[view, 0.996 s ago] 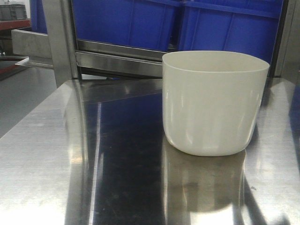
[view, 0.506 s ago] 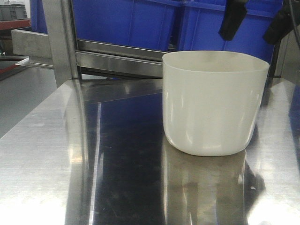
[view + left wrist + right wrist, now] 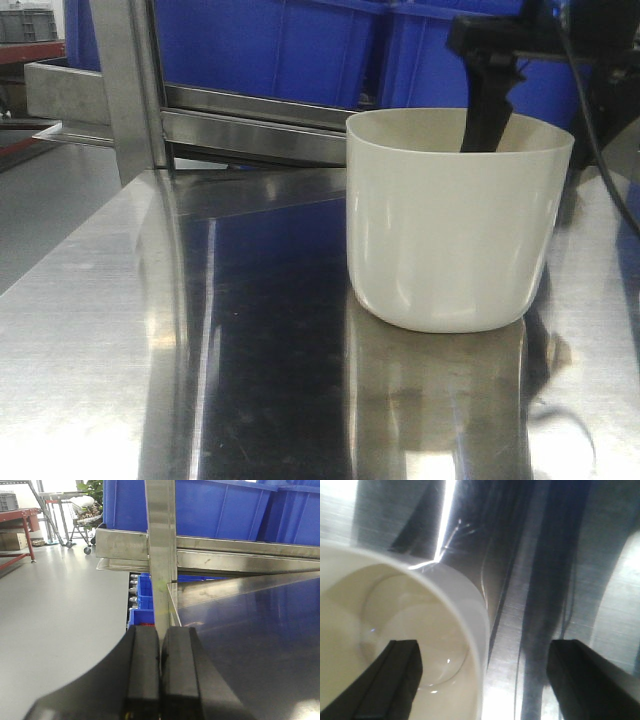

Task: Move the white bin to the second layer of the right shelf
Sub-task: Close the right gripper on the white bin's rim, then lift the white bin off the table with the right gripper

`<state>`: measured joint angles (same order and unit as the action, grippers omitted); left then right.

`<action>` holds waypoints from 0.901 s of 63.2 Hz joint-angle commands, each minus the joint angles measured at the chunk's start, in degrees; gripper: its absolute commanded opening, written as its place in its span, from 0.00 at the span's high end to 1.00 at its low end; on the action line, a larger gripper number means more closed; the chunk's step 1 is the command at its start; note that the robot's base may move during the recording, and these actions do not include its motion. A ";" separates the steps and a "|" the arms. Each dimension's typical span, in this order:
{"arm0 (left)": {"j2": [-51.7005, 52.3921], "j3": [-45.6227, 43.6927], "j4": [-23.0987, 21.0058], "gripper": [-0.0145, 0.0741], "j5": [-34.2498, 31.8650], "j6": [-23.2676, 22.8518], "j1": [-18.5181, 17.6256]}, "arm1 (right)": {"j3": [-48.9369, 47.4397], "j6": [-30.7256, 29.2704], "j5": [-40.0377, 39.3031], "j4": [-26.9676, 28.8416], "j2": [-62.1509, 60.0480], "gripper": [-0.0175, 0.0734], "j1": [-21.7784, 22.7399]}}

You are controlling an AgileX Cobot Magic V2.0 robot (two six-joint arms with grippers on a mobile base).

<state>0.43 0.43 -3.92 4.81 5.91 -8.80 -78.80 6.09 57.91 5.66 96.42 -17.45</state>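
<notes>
The white bin (image 3: 455,220) stands upright on the steel table (image 3: 200,340), right of centre. My right gripper (image 3: 535,125) hangs over the bin's far right rim and is open. In the right wrist view the right gripper (image 3: 487,680) straddles the wall of the white bin (image 3: 410,610). One finger (image 3: 395,680) is inside the bin and the other sits outside, above the table. Neither finger touches the wall. My left gripper (image 3: 160,665) is shut on nothing, low by the table's left edge. The right shelf second layer is out of view.
Blue crates (image 3: 300,50) sit on a steel rack just behind the table. The rack has an upright post (image 3: 130,90) and a front rail (image 3: 260,130). To the left lies open grey floor (image 3: 60,610), with a red bench (image 3: 15,517) and a wheeled cart (image 3: 75,515) far off.
My right gripper has come down from the top of the front view. One finger now dips inside the bin. The bin has not moved.
</notes>
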 commanded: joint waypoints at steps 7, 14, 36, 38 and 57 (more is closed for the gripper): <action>0.80 2.11 -0.31 0.74 -4.81 -0.20 -0.32 | -2.03 -0.45 -1.74 -0.21 1.09 0.12 -0.10; 0.80 2.11 -0.31 0.74 -4.81 -0.20 -0.32 | -2.03 -0.45 -1.74 -0.21 2.42 0.13 -0.10; 0.80 2.11 -0.31 0.74 -4.81 -0.20 -0.32 | -2.29 -0.45 -4.64 -0.61 1.47 0.76 -0.10; 0.80 2.11 -0.31 0.74 -4.81 -0.20 -0.32 | -2.29 -0.45 -5.63 -0.93 0.57 0.75 -0.10; 0.80 2.11 -0.31 0.74 -4.81 -0.20 -0.32 | -2.10 -0.45 -14.83 -7.31 -12.94 0.75 0.02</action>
<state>0.43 0.43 -3.92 4.81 5.91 -8.80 -79.20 5.79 48.02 0.00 90.76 -17.76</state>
